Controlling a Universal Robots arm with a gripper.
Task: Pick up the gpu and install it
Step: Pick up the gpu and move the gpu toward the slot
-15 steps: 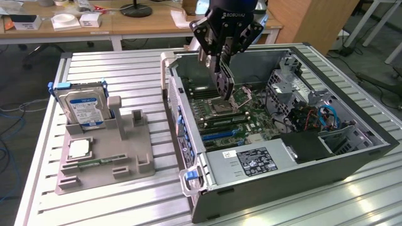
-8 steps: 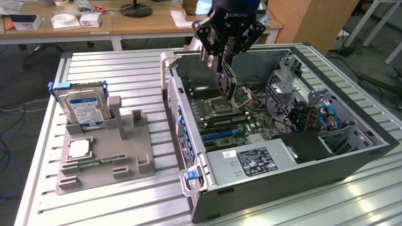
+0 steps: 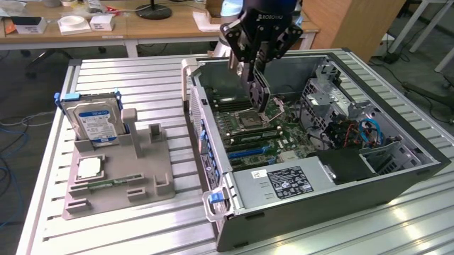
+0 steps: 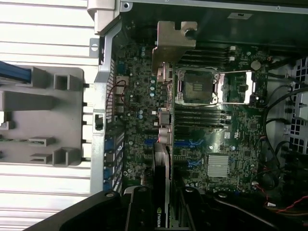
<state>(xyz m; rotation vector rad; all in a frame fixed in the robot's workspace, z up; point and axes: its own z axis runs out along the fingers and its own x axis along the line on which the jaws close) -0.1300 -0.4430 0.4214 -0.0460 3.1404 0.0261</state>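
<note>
My gripper (image 3: 255,68) hangs over the open computer case (image 3: 319,212), shut on the gpu (image 3: 260,93), a thin dark card held edge-down above the motherboard (image 3: 284,133). In the wrist view the gpu (image 4: 162,192) runs edge-on out from between my fingers (image 4: 139,209), and its silver bracket (image 4: 174,43) is at the far end. The card floats over the area beside the CPU socket (image 4: 197,86), apart from the board. The blue expansion slots (image 4: 190,143) lie under it and slightly aside.
On the slatted table (image 3: 127,74) at the exterior view's left, a grey holder (image 3: 135,175) carries a hard drive with a blue-and-white label (image 3: 95,119), a CPU chip (image 3: 90,167) and a green memory stick (image 3: 106,184). The case contains a power supply (image 3: 284,180), a drive cage (image 3: 333,95) and cables (image 3: 369,130).
</note>
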